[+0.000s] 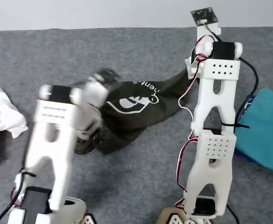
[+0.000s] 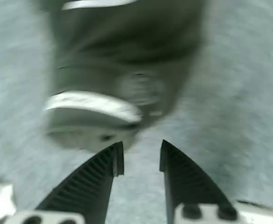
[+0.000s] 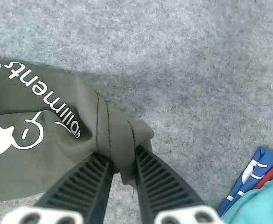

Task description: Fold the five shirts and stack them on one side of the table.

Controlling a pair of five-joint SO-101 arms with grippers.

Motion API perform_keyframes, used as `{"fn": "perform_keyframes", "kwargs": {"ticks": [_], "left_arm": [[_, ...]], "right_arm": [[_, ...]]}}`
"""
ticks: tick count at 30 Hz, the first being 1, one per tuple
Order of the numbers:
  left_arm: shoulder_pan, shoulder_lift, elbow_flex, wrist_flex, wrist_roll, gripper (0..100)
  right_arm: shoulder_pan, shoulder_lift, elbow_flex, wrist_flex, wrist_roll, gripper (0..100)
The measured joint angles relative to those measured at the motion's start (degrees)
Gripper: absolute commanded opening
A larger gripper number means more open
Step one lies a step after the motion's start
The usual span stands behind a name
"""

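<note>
A dark olive shirt (image 1: 136,105) with a white print lies crumpled in the middle of the grey table. My right gripper (image 3: 123,163) is shut on a bunched fold at the shirt's (image 3: 38,140) right end, just under the right arm (image 1: 215,93). My left gripper (image 2: 141,158) stands open above the table, close to the shirt's (image 2: 122,60) near left part, with nothing between its fingers. In the high view the left arm (image 1: 66,116) covers that part of the shirt.
A white shirt (image 1: 1,114) lies crumpled at the left edge. A teal shirt (image 1: 264,128) lies at the right edge, with a blue and red garment (image 3: 248,179) beside it. Bare grey table (image 1: 141,186) lies between the arm bases.
</note>
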Motion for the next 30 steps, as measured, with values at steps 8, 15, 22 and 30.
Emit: {"fn": "perform_keyframes", "kwargs": {"ticks": [8,15,22,30], "left_arm": [[8.70,9.49,10.55,-13.71,0.44,15],[8.26,20.40,8.53,-19.78,0.44,12],[4.75,27.52,2.02,-19.60,0.44,0],[-1.23,19.16,-5.27,-10.55,-0.88,0]], "right_arm": [[0.00,0.00,0.00,0.00,0.00,1.0],[0.00,0.00,0.00,0.00,0.00,1.0],[0.00,0.00,0.00,0.00,0.00,0.9],[0.26,-4.92,0.00,0.00,0.00,0.9]]}}
